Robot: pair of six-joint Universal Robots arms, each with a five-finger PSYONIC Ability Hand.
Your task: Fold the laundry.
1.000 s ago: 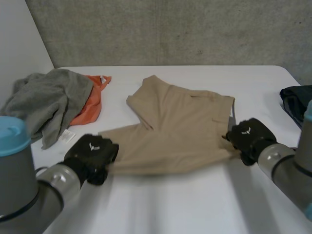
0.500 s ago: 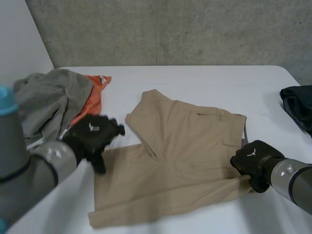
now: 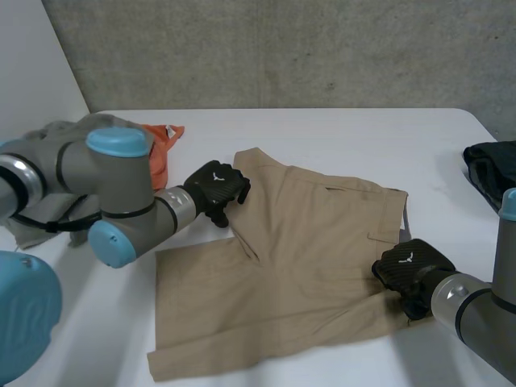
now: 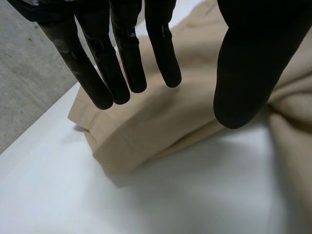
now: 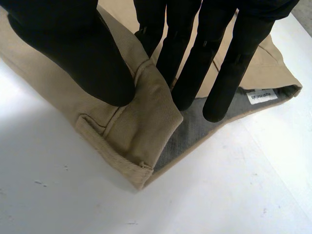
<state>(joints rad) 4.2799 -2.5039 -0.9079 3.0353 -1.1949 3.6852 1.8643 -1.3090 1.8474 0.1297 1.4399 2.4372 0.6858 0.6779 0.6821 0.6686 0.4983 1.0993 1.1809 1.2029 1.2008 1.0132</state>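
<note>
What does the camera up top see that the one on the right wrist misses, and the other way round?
Head view alone: the left hand, open over a leg of the tan shorts, plus a grey garment, an orange cloth and a dark garment at the table's right edge. Right wrist view alone: the shorts' grey lining and a white label inside the waistband. Both: the shorts, the white table and the right hand pinching the waistband.
</note>
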